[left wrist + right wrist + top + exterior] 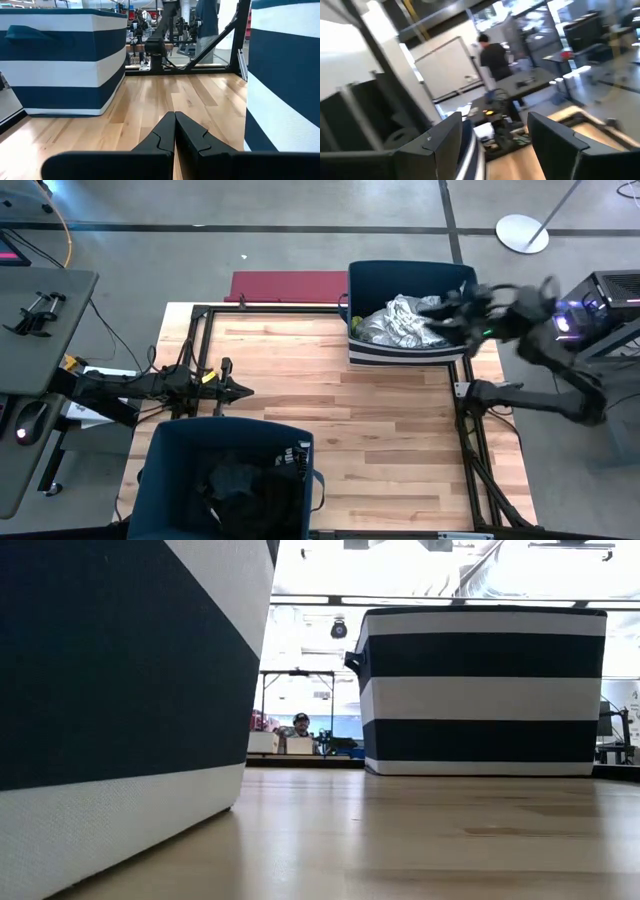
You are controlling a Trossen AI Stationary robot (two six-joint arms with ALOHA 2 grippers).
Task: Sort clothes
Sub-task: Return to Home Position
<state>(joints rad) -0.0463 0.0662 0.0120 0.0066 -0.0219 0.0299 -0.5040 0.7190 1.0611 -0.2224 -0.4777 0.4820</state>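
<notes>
Light patterned and white clothes point(398, 322) lie heaped in the striped dark blue bin point(400, 268) at the table's far right. Dark clothes point(235, 480) lie in the second bin point(160, 470) at the near left. My right gripper point(448, 310) hovers above the far bin's right part, blurred; in the right wrist view point(492, 145) its fingers stand apart with nothing between them. My left gripper point(245, 390) rests low over the bare wood at the table's left, between the two bins; its fingers are shut and empty in the left wrist view point(175, 135).
A flat red board point(285, 285) lies behind the table's far edge. Black frame rails point(200, 340) run along the table's left and right sides. The low view shows both bins point(120, 690) point(485, 690) with bare wood between. A person point(492, 55) stands in the room beyond.
</notes>
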